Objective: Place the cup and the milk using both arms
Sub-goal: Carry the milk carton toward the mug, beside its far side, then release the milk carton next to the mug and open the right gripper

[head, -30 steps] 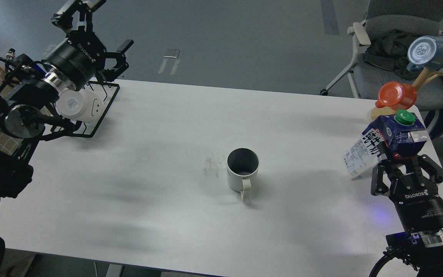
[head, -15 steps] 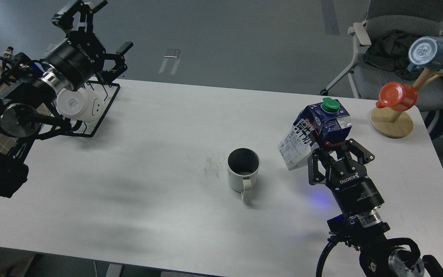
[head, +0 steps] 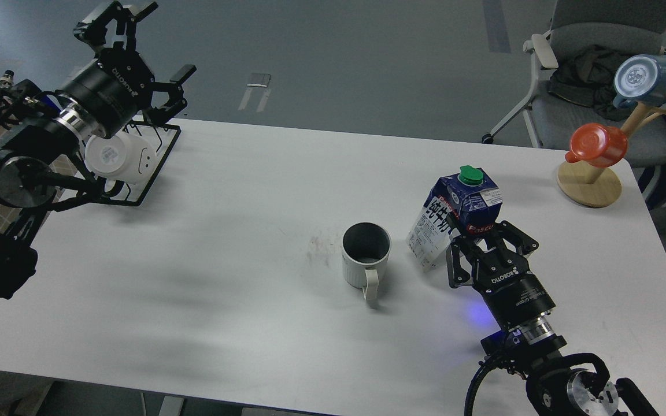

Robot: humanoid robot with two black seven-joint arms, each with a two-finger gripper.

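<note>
The off-white ribbed cup point(head: 365, 257) stands upright at the middle of the white table point(head: 223, 277), handle toward me. The navy and white milk carton point(head: 454, 216) with a green cap is held tilted just right of the cup, its base at or just above the tabletop. My right gripper point(head: 480, 242) is shut on the carton's upper part from the near side. My left gripper point(head: 142, 43) is open and empty, raised above the black wire rack at the far left, far from the cup.
A black wire rack point(head: 156, 153) at the far left holds a glossy white mug point(head: 114, 157). A wooden mug tree point(head: 590, 182) at the far right carries an orange mug point(head: 596, 144) and a blue mug point(head: 648, 78). A grey chair point(head: 599, 52) stands behind.
My right arm has carried the milk carton leftward from the table's right edge to just beside the cup and lowered it. My left arm barely shifted.
</note>
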